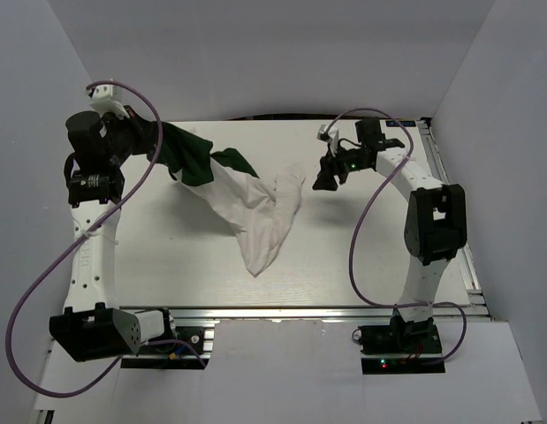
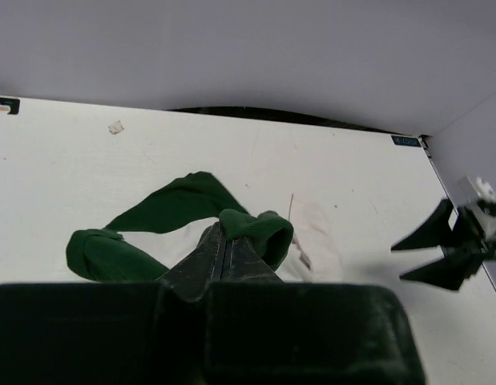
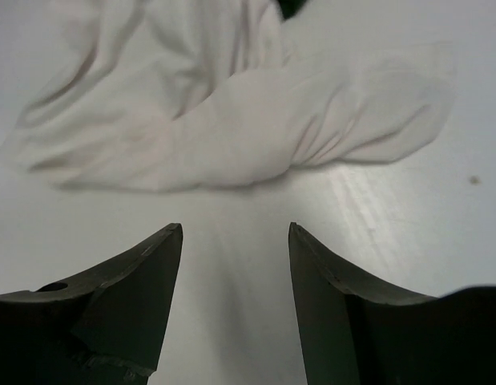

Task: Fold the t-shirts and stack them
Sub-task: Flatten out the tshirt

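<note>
A white t-shirt (image 1: 260,212) with dark green sleeves lies crumpled on the table, stretched from the far left toward the middle. My left gripper (image 1: 156,146) is shut on a green sleeve (image 2: 260,233) and holds it lifted at the far left. My right gripper (image 1: 326,179) is open and empty, just right of the shirt's white edge. In the right wrist view the white cloth (image 3: 231,120) lies just beyond the open fingertips (image 3: 235,228). The shirt's print is hidden.
The white table (image 1: 176,256) is boxed in by grey walls on three sides. A metal rail (image 1: 282,311) runs along the near edge between the arm bases. The right gripper shows at the right of the left wrist view (image 2: 452,245).
</note>
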Tool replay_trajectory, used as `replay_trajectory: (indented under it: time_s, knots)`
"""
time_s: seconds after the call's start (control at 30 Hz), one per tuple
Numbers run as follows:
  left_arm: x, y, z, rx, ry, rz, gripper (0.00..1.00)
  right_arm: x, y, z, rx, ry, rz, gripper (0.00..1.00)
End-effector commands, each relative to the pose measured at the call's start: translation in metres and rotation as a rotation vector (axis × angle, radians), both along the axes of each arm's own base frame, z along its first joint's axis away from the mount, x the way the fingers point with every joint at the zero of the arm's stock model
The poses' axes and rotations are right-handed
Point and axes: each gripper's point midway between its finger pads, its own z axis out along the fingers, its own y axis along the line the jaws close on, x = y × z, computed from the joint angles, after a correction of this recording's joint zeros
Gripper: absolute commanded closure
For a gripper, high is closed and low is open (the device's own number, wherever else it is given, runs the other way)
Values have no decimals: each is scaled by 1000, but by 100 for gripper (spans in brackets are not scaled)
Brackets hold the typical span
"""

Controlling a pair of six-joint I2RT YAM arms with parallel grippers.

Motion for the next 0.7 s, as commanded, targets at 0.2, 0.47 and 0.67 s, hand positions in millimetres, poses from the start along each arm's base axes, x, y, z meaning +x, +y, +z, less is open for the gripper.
replay_trajectory:
  time_s: [0.2,0.47,0.67]
  knots:
    - [-18,-1,40,11,-100,8,100,-143,30,9,75,-267,589,35]
    - [-24,-1,33,11,-88,11,100,-202,91,-2,23,-549,922,34]
    - [-27,-1,29,11,-80,13,100,-232,146,-14,25,-565,1012,36]
